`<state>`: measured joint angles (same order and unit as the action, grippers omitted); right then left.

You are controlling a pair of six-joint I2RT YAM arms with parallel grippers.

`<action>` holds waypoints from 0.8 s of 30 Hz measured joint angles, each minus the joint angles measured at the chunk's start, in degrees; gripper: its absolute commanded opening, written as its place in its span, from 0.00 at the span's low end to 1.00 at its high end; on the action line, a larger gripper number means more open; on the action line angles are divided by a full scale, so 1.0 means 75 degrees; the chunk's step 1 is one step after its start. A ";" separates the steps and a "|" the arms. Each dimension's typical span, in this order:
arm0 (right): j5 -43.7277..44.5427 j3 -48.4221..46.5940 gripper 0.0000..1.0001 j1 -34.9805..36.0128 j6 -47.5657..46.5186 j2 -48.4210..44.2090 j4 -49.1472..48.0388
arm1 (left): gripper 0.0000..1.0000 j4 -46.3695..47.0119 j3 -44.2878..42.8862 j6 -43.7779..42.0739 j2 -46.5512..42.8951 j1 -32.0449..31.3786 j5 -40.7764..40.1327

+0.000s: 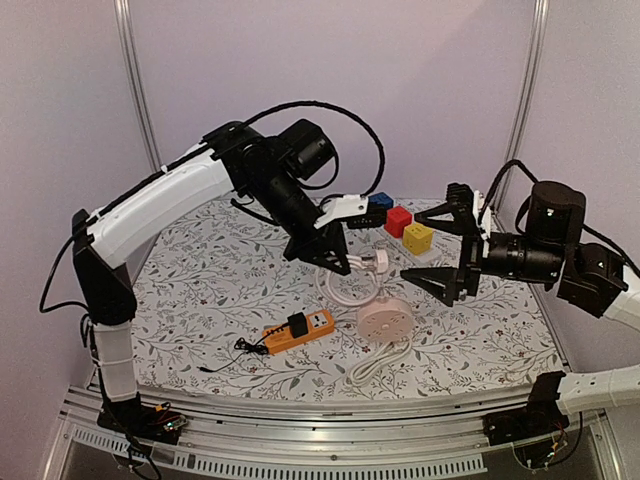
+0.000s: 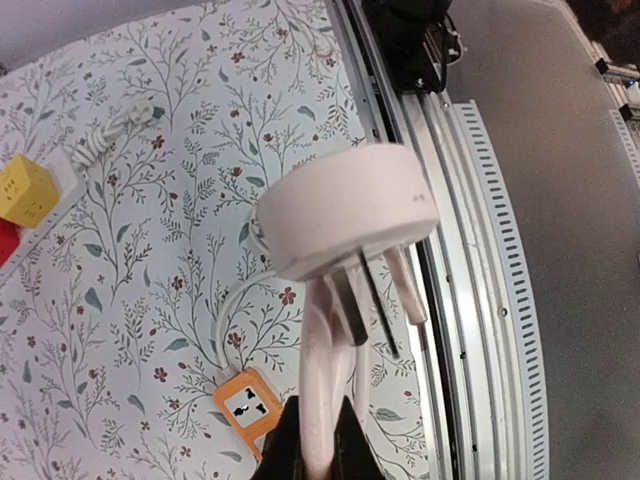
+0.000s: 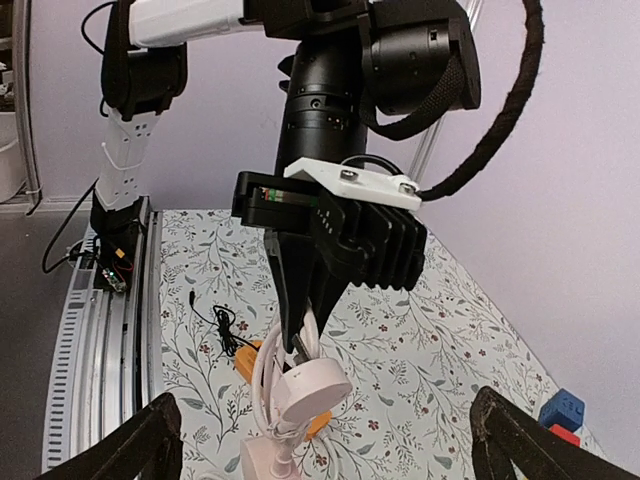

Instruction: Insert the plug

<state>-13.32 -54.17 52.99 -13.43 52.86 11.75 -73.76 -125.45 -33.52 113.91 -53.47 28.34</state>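
Observation:
My left gripper (image 1: 338,258) hangs above the table's middle, shut on the white plug's cord. In the left wrist view the fingers (image 2: 290,445) pinch a white strand right under the round plug (image 2: 345,212), whose prongs (image 2: 380,305) point back at the camera. The orange power strip (image 1: 298,330) lies below, its socket face showing in the left wrist view (image 2: 247,405). My right gripper (image 1: 442,252) is open and empty, to the right of the plug, facing it. In the right wrist view the plug (image 3: 312,388) hangs under the left gripper (image 3: 300,330).
A round pink-white extension reel (image 1: 383,322) with looped white cord (image 1: 345,290) sits right of the strip. Blue (image 1: 380,200), red (image 1: 398,220) and yellow (image 1: 418,238) socket cubes stand at the back. A thin black cable (image 1: 235,352) lies left of the strip. The metal rail (image 2: 480,250) edges the table.

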 measured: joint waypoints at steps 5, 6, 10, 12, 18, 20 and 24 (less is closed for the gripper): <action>-0.1300 -0.0125 0.93 -0.0236 -0.0621 -0.0140 0.0032 | 0.00 -0.0399 -0.0618 -0.0886 0.0000 -0.0420 0.0321; -0.1495 -0.0169 0.92 -0.0239 -0.0667 -0.0041 0.0032 | 0.00 -0.0428 -0.0699 -0.0979 0.0000 -0.0466 0.0396; -0.2250 -0.0251 0.83 -0.0239 -0.0854 0.0627 0.0090 | 0.00 -0.0510 -0.0778 -0.1215 -0.0003 -0.0560 0.0536; -0.2384 -0.0245 0.73 -0.0239 -0.0898 0.0833 0.0119 | 0.00 -0.0557 -0.0778 -0.1291 -0.0003 -0.0571 0.0536; -0.2530 -0.0207 0.50 -0.0239 -0.0816 0.0831 -0.0152 | 0.00 -0.0597 -0.0778 -0.1384 -0.0003 -0.0571 0.0542; -0.2530 -0.0195 0.45 -0.0239 -0.0822 0.0828 -0.0227 | 0.00 -0.0606 -0.0778 -0.1390 -0.0003 -0.0571 0.0539; -0.2527 -0.0119 0.35 -0.0239 -0.0790 0.0801 -0.0323 | 0.00 -0.0606 -0.0778 -0.1390 -0.0003 -0.0571 0.0536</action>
<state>-32.27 -55.07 51.20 -19.35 58.87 9.32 -78.30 -131.28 -43.94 113.89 -57.76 32.36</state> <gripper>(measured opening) 0.423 0.045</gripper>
